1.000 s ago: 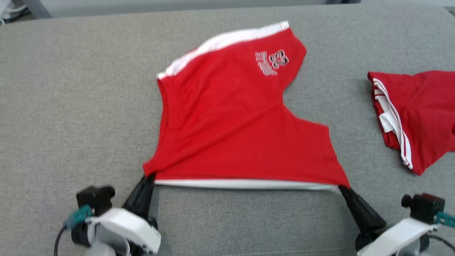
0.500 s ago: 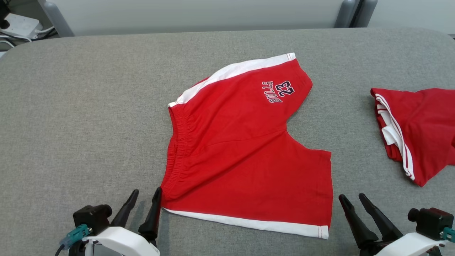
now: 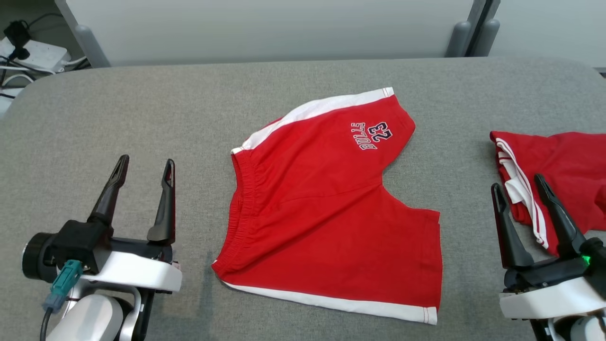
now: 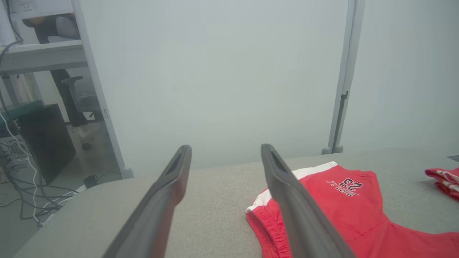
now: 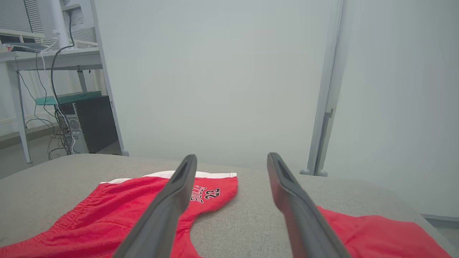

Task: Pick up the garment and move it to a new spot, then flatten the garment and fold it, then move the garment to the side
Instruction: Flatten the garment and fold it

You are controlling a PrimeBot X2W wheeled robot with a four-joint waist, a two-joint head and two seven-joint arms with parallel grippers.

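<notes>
The garment (image 3: pixel 326 208), red shorts with white side stripes and a "23" print, lies spread flat on the grey table (image 3: pixel 142 109), waistband to the left. My left gripper (image 3: pixel 144 163) stands open, raised left of the shorts and apart from them. Off the shorts' right edge my right gripper (image 3: pixel 518 184) is open too, empty. The left wrist view has the shorts (image 4: pixel 344 204) right of the spread fingers (image 4: pixel 287 193). From the right wrist, the shorts (image 5: pixel 118 204) lie low and left, behind the left finger.
A second red garment (image 3: pixel 563 175) with white stripes lies folded at the table's right edge, just behind my right gripper; it is also in the right wrist view (image 5: pixel 376 233). Pale partition panels (image 3: pixel 265 28) stand behind the table. Cables and a power strip (image 3: pixel 28 52) lie at the far left.
Both grippers let go of the shorts' near hem, opened, and rose away to either side. The shorts settled flat. The camera tilted up, shifting the whole picture downward.
</notes>
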